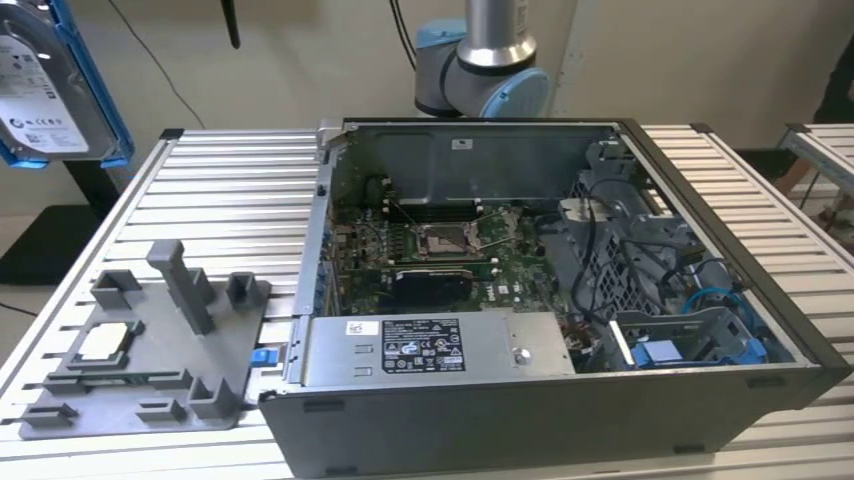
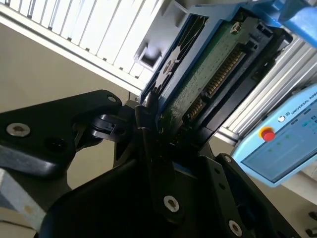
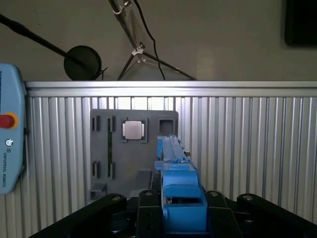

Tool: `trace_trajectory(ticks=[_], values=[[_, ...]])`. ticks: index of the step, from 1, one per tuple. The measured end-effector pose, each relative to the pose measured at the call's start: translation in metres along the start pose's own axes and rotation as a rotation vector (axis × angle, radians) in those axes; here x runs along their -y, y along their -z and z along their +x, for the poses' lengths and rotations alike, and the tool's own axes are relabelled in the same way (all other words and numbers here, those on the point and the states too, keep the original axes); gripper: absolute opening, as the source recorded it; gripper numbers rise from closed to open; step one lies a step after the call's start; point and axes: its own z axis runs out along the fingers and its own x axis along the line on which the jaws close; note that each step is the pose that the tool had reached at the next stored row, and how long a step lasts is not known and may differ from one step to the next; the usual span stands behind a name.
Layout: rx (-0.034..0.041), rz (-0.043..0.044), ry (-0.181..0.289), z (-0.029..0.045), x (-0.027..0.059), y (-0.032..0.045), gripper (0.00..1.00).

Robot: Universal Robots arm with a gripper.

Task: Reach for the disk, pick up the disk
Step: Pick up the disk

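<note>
The pincer was seen clamped on the disk, with its black fingers pressed against the two flat sides, as shown in both wrist views. The disk was gripped at one end, and the rest of it stuck out past the fingertips in its blue frame. In the second wrist view the green circuit board on one face of the disk was turned into sight, and a row of gold contacts ran along it just beyond the fingertips. In the exterior view the disk was held in the air at the exterior view's left, clear of the ribbed metal desk, with its white label showing. Ahead of the pincer, in the first wrist view, a grey holder tray lay flat on the desk, and a small square silver chip was seated in it. An open computer case stood on the desk, well apart from the pincer, with its board and cables exposed. A blue control tablet was seen off to one side of the pincer.
</note>
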Motion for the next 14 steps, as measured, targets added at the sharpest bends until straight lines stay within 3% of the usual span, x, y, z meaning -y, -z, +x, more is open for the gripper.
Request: trace_trajectory(ticks=[6, 14], values=[[0.0, 0.0001, 0.0, 0.0, 0.0, 0.0001, 0.0], [0.0, 0.0, 0.0, -0.0003, 0.0186, 0.0001, 0.0]])
